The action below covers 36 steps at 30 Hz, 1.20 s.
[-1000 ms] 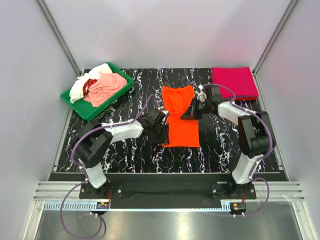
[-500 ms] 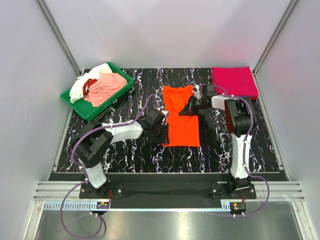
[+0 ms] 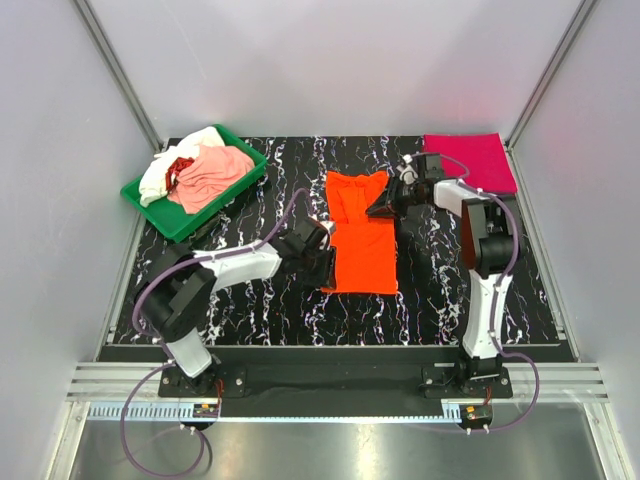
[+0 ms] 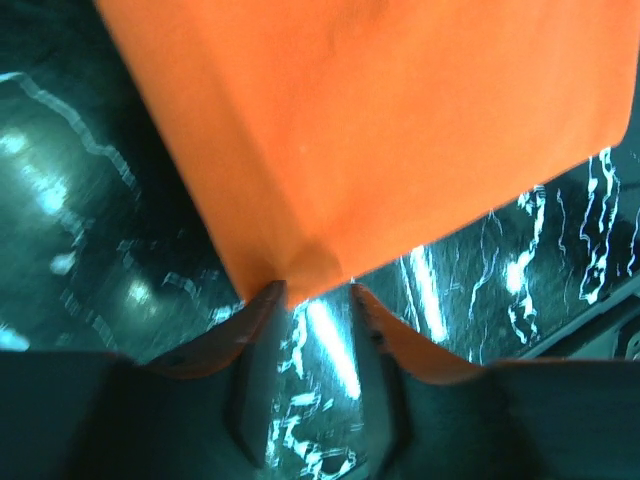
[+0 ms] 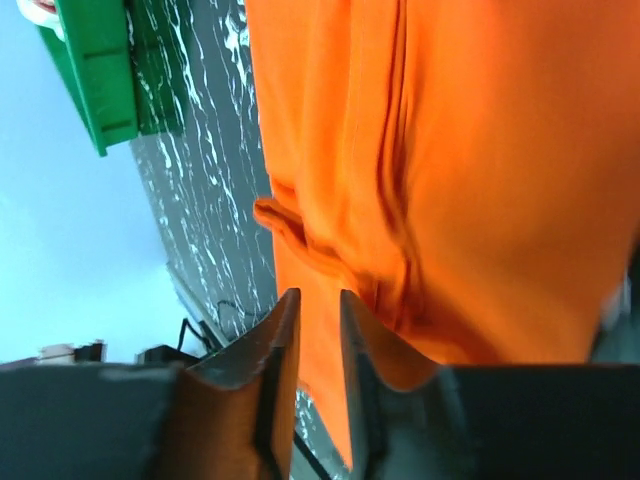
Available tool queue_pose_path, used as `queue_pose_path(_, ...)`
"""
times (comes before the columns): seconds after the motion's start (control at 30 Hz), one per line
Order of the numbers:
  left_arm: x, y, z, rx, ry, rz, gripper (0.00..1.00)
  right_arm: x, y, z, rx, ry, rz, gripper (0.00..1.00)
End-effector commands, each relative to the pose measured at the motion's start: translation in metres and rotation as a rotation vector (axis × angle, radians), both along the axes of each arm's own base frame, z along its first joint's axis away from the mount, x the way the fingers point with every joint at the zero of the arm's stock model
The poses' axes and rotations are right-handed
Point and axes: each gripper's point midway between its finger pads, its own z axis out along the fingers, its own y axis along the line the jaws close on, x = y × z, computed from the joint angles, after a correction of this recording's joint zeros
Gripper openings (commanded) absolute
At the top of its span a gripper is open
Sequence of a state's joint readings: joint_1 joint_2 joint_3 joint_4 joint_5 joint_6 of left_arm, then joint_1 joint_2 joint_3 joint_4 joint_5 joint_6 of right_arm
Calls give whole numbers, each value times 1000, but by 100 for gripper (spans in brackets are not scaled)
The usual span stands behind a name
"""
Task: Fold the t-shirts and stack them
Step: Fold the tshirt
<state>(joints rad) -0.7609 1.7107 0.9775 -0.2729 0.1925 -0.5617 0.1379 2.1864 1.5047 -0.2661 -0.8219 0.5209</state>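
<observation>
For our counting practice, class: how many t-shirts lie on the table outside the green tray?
2. The orange t-shirt lies spread in the centre; the magenta t-shirt sits folded at the far right corner. The green tray holds a heap that may hide others.

Left arm [image 3: 240,265] reaching low rightward, left fingers [image 4: 258,340] slightly parted, right arm [image 3: 488,240] bent leftward, right fingers [image 5: 272,360] almost together

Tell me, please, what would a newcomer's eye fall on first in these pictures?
The bright orange t-shirt lies mid-table, with the left gripper at its near left edge and the right gripper at its far right edge. A folded magenta t-shirt sits in the far right corner. At far left, a green tray holds a heap of pale pink, white and red cloth.
</observation>
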Motion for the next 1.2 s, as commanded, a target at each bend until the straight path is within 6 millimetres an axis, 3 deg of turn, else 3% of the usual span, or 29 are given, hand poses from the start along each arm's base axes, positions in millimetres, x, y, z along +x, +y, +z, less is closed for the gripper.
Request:
queue_pose_path(0.0,12,3,52,-27,-121,-6,43,-15,-16,57,-92,-59,-84,31)
queue_pose_path(0.03,13,2,68,-46,-153,-7,45,-31,-26,42,-151,-2,-135,34)
queue_pose_path(0.07,13,4,73,-51,-165,-8,48,-39,-31,60,-162,-31,-159,35)
queue_pose_path(0.1,11,4,81,-67,-174,-11,49,-52,-36,58,-186,-2,-179,36)
queue_pose_path(0.13,8,5,80,-71,-165,-11,50,-71,-45,42,-229,61,-220,37)
queue_pose_path(0.17,5,3,80,-92,-156,-13,51,-82,-50,52,-240,50,-250,38)
queue_pose_path(0.2,2,2,82,-111,-154,-17,51,-92,-54,48,-253,74,-275,39)
queue_pose_path(0.23,-4,4,73,-117,-131,-25,52,-116,-58,30,-269,148,-302,40)
queue_pose_path(0.27,-8,1,71,-139,-112,-20,52,-126,-60,37,-261,136,-316,41)
queue_pose_path(0.3,-14,-4,68,-191,-83,-41,53,-146,-67,19,-295,192,-339,42)
queue_pose_path(0.4,-15,-6,59,-277,-7,-10,53,-174,-75,12,-299,233,-418,44)
queue_pose_path(0.53,-12,3,41,-245,7,21,53,-193,-83,-8,-337,265,-445,46)
queue_pose_path(0.8,-17,19,-1,-173,68,67,52,-201,-75,-33,-277,266,-438,46)
queue_pose_path(1.17,-17,24,-16,-148,95,92,47,-211,-73,-46,-265,266,-436,43)
